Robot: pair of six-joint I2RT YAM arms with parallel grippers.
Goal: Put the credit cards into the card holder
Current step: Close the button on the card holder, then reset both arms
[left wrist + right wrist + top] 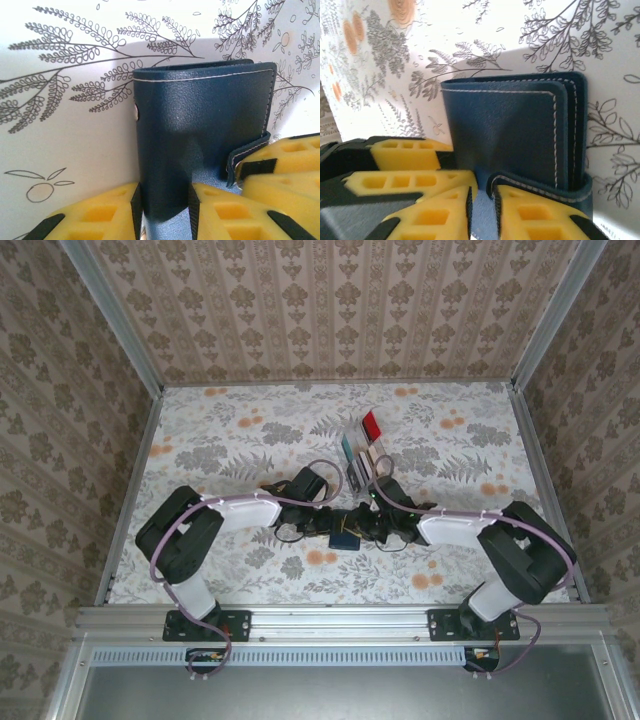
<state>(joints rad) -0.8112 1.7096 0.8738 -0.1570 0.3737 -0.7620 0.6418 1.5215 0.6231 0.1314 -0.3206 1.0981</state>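
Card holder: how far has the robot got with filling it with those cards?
Barely begun. No card looks filed yet: the credit cards stand in a clear rack. In hand: the left fingers clamp the folded card holder, right fingers at its tab. Still to do: open it, slot the cards in.

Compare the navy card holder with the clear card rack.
The card holder is opaque navy; the rack is clear. The card holder is folded, showing no cards; the rack displays credit cards. The left gripper and right gripper flank the card holder; the rack stands beyond them.
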